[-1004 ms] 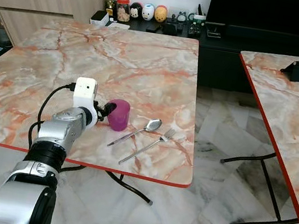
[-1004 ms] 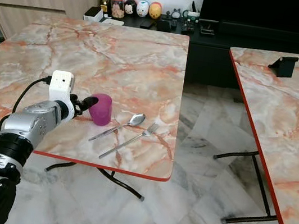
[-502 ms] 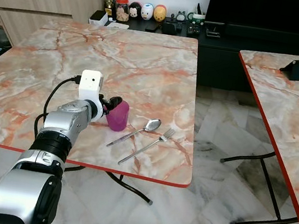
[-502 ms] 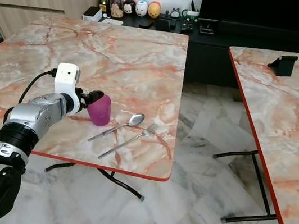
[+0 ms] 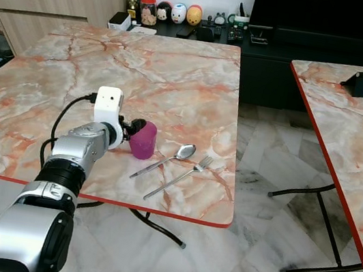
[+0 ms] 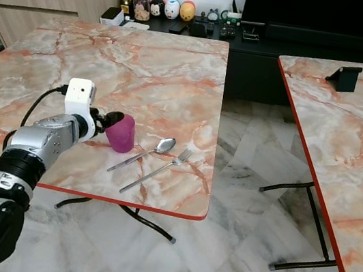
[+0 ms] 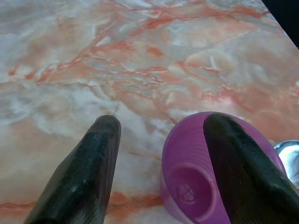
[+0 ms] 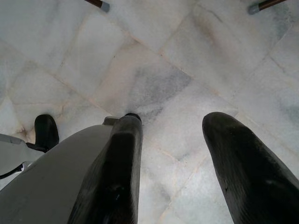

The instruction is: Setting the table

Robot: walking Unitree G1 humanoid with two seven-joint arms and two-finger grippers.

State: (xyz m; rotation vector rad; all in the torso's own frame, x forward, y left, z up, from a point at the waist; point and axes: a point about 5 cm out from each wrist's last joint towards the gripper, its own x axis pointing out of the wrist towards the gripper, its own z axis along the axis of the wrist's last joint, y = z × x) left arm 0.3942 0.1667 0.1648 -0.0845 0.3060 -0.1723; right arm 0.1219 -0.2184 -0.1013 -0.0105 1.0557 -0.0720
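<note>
On near right part of marble table (image 5: 177,73): purple plastic cup (image 5: 144,139), upright, mouth up, just left of spoon (image 5: 167,159) and fork (image 5: 178,177), which lie side by side on a diagonal close to red table edge. Left gripper (image 7: 159,154) at cup rim, fingers spread wide; 1 finger (image 7: 238,172) over or inside cup mouth, other finger (image 7: 88,172) outside over bare marble, cup wall between them. Not yet closed on anything.

Judged step: grasp cup by its rim wall. For a good grip: lower until inner finger sits well down inside, keep wrist level, close slowly so light cup neither tips nor skids toward spoon. Lift straight up before any sideways travel. Risk: thin rim pinch letting cup rotate.

Right gripper (image 8: 168,140) idle, pointing at pale tiled floor (image 8: 154,60), fingers apart, holding nothing.

Against 1.0 s ago: left gripper advanced from beside cup to rim, wrist raised a little. Against 0.5 s ago: near identical pose. Cup, spoon, fork unmoved across both.
</note>
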